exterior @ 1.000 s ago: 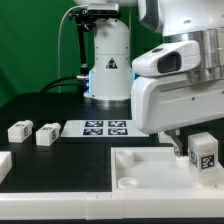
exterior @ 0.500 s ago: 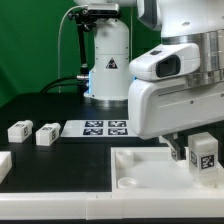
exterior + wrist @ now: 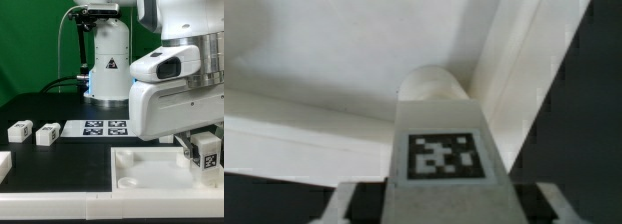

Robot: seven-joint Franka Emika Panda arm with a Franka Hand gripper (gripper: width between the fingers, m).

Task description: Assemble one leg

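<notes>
Spare legs (image 3: 18,130): two small white blocks just beside each other on the black table (image 3: 60,160), at 9 o'clock from the marker board.
Marker board (image 3: 105,127): flat on the table, at 6 o'clock from the arm's base (image 3: 108,60).
Tabletop (image 3: 135,165): at 5 o'clock from the marker board.
Gripper (image 3: 206,153): clenched on the leg, a finger on either side.
Leg (image 3: 207,149): held at the tabletop's 3 o'clock side, tag outward; contact with the tabletop cannot be told.

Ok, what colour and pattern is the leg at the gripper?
The leg is white with black-and-white square tags on more than one face; clearest in the wrist view.
</notes>
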